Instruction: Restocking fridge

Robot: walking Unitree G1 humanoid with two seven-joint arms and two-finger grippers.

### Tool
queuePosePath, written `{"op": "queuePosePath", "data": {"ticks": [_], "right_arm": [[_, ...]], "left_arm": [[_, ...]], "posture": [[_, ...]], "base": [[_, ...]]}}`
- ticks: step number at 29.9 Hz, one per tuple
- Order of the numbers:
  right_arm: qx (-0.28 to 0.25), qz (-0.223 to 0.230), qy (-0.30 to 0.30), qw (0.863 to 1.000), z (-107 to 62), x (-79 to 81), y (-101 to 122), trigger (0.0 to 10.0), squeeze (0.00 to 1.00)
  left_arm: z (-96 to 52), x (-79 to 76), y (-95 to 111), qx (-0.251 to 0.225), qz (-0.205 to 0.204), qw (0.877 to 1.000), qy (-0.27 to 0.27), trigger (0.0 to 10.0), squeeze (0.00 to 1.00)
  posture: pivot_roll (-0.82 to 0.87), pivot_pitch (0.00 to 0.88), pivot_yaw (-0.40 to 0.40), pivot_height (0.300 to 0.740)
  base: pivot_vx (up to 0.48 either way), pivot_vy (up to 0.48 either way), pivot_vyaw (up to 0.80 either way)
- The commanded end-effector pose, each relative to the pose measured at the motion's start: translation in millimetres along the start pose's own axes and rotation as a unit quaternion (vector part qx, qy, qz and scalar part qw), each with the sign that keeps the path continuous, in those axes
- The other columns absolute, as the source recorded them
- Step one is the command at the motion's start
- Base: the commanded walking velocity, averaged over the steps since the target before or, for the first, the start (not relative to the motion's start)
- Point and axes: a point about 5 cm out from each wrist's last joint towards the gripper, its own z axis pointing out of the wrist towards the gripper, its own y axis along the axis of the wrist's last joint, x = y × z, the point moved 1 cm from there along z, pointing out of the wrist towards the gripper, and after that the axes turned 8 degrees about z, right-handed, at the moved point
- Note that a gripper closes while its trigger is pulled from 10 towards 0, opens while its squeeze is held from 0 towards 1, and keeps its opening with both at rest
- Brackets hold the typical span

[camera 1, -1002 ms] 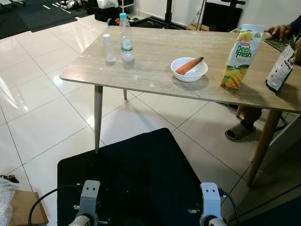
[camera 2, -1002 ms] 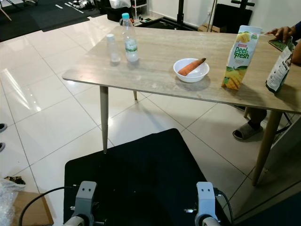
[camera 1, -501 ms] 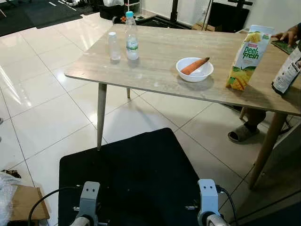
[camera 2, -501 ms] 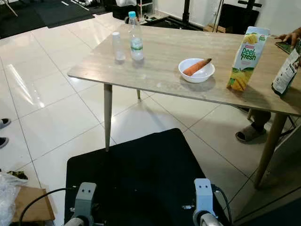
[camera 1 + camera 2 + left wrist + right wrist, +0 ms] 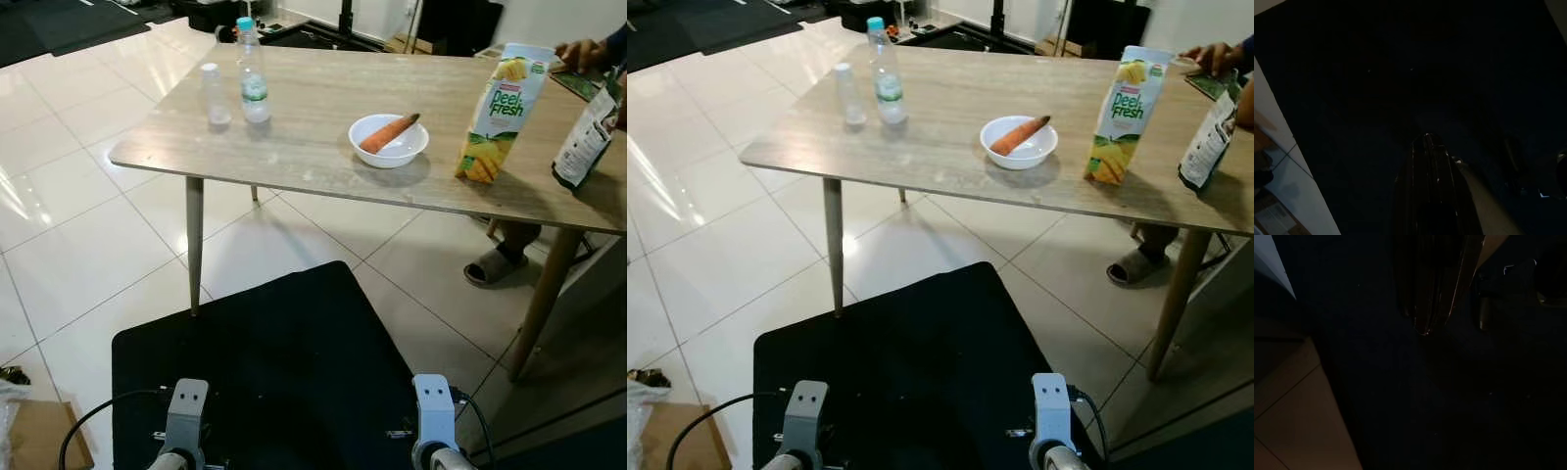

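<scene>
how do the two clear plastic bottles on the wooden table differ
The taller clear bottle has a blue cap and a green-and-white label; the shorter clear bottle beside it has a white cap and no label that I can make out. The taller one stands slightly farther from the robot. Both stand upright near the wooden table's far left corner.

Person (image 5: 586, 51): cut off by the top right corner of the eye views; a hand at the far table corner and a sandalled foot (image 5: 495, 264) under the table show, the rest hidden.
Dark pouch (image 5: 586, 135): cropped by the right frame edge; print too small to read.
Flat green item under the hand (image 5: 580, 84): partly covered, identity cannot be told.
Water bottle (image 5: 252, 86) label: text illegible.
Cardboard box (image 5: 37, 448): cut off at the bottom left corner.
Both arms: cut off by the bottom edge.
Left gripper (image 5: 1431, 161) and right gripper (image 5: 1427, 308): wrist views very dark; finger spacing cannot be told.
</scene>
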Motion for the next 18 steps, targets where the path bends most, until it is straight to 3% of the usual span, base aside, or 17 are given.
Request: {"op": "queuePosePath", "data": {"ticks": [1,18], "right_arm": [[0.001,0.001,0.002,1.0,-1.4,0.6,-3.8,10.0,0.0],[0.002,0.001,0.003,1.0,-0.8,2.9,-3.5,10.0,0.0]], "left_arm": [[-2.2,-6.0,-9.1,0.015,-0.013,1.0,-0.004,10.0,0.0],[-2.5,-2.8,-8.8,0.014,-0.01,1.0,-0.002,10.0,0.0]], "posture": [[-0.15,0.109,0.057,0.725],[-0.15,0.111,0.058,0.725]], "base": [[0.292,0.0,0.0],[0.288,0.0,0.0]]}}
